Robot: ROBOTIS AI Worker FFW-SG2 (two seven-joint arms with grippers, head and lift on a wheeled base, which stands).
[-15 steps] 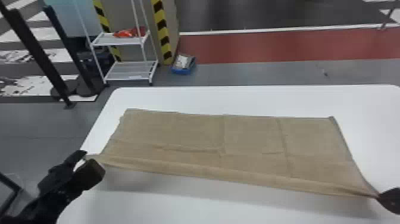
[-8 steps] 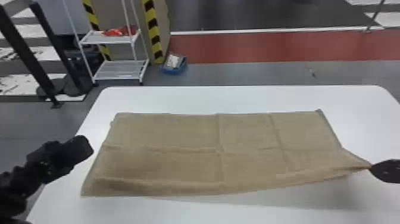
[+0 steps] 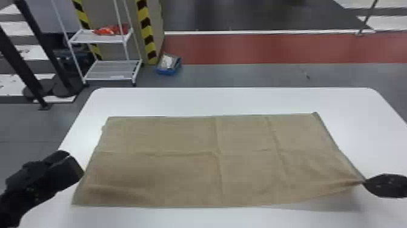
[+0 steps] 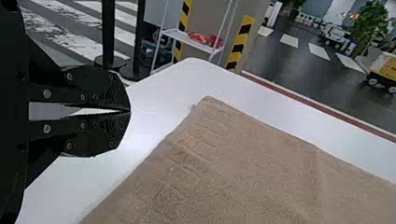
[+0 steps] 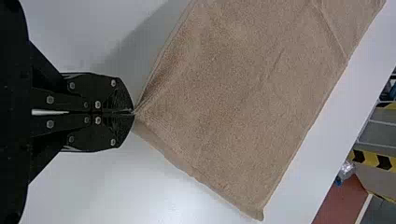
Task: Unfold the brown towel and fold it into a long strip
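And here we are, twelve o'clock at the far side of the white table (image 3: 230,101): the brown towel (image 3: 181,136) is spread across the middle, a broad creased sheet! Look to four o'clock, where the right gripper (image 3: 365,182) has the near corner nipped tight between its fingertips, that corner lifted off the surface with a shadow beneath. From those fingers the cloth fans away towards nine, ten and eleven o'clock.

Over to eight o'clock, and the left gripper (image 3: 73,165) is empty, its fingers (image 4: 100,93) drawn in narrow, tips together. The towel lies just beside them, at three o'clock, a strip of bare table between in the left wrist view. The free near corner rests down at seven o'clock, and the long far edge lies flat along the twelve o'clock side!
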